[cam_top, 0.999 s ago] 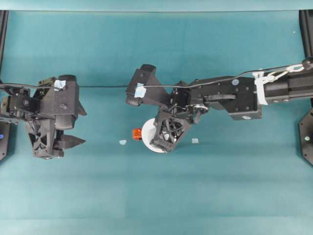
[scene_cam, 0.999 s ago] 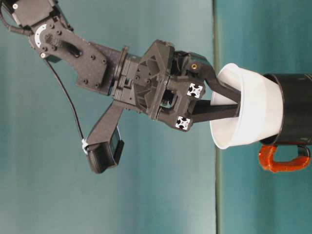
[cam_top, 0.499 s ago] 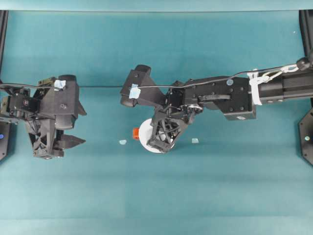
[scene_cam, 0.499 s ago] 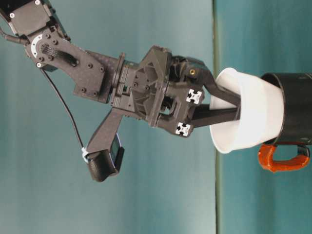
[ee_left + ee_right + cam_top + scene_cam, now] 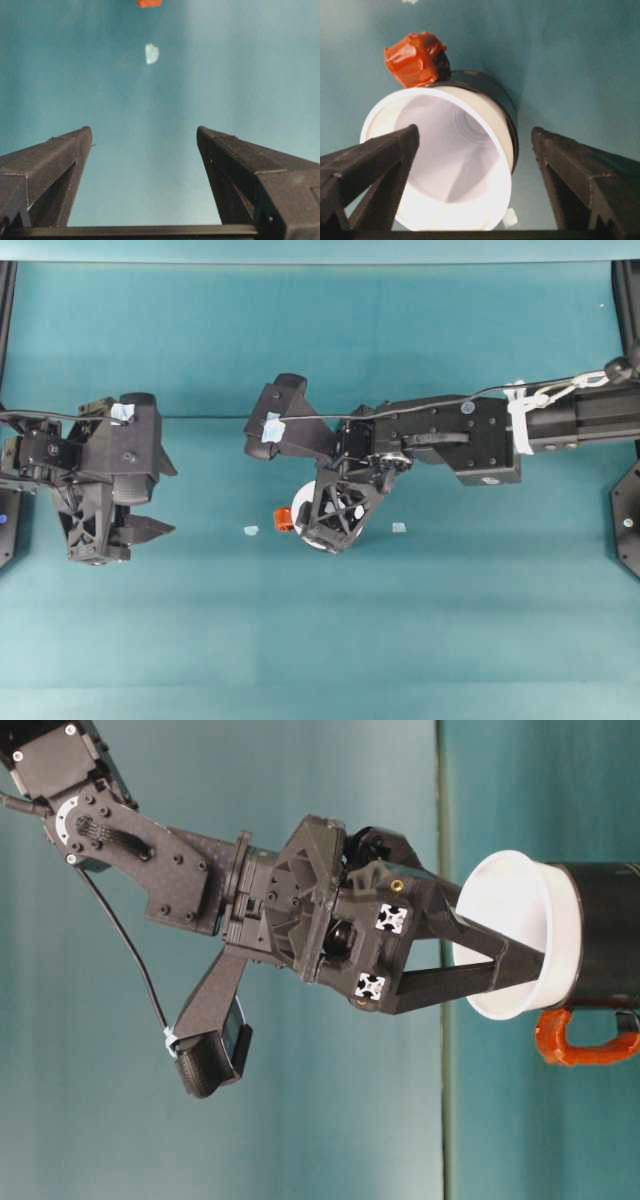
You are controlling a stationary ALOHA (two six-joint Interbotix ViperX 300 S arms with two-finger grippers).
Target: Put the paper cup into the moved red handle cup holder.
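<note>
no readable writing | teal table (image 5: 450,620) | paper cup (image 5: 455,150) seated in red handle cup holder (image 5: 610,935) | right gripper (image 5: 475,145) released, straddling cup | left gripper (image 5: 145,137) spread, empty

White paper cup (image 5: 455,150), black red handle cup holder (image 5: 495,92).

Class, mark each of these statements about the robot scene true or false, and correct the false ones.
1. The paper cup sits inside the red handle cup holder. True.
2. The right gripper has its jaws clamped on the cup. False: the jaws stand spread, one on each side of the cup.
3. The left gripper holds the holder. False: its jaws are open over bare table.
4. The cup's rim stands above the holder's top. True.
5. The holder's handle is blue. False: it is orange-red.
</note>
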